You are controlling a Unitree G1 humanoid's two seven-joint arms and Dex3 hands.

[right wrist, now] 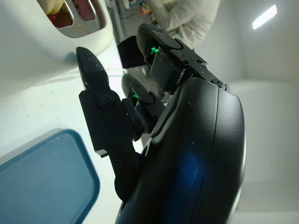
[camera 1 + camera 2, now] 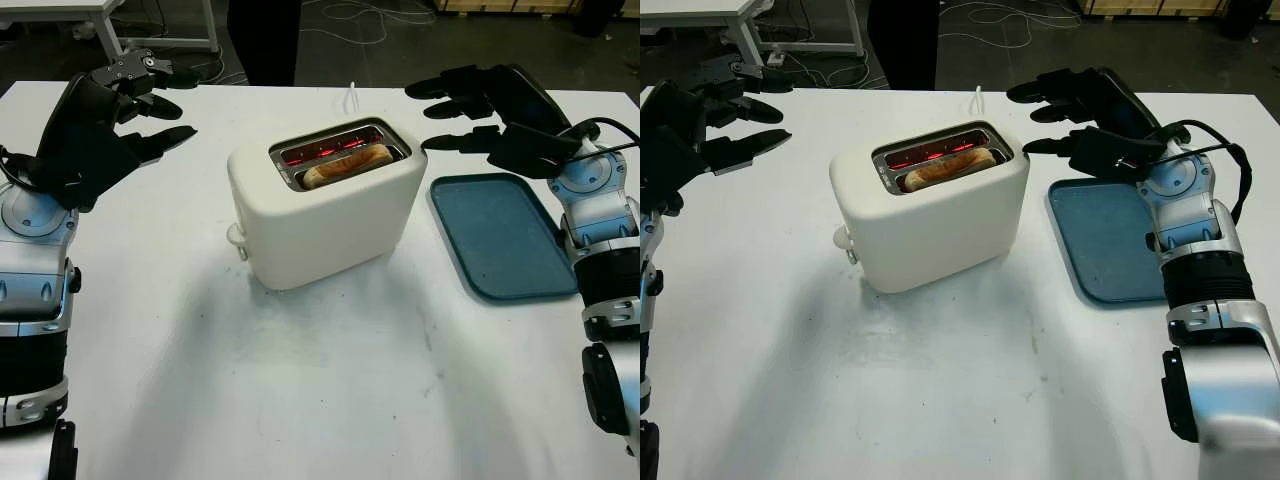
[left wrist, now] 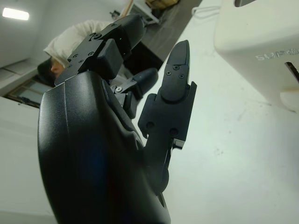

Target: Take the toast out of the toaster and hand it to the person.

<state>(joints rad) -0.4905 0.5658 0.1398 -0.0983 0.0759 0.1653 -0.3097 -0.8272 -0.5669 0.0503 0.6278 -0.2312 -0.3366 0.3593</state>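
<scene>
I see the cream toaster standing on the white worktop, between my two hands. The toast sits down in the slot nearer me, its browned top edge just showing, while the slot behind it glows red. My left hand hovers above the worktop, well clear of the toaster's lever side; it is open and holds nothing. My right hand hangs on the other side, open too and holding nothing, its fingertips close to the toaster's upper corner but not touching it. Just beneath and beside that hand lies a blue tray, flat on the worktop. Past my right hand, in its wrist view, a person in a light top stands beyond the worktop's far edge.
</scene>
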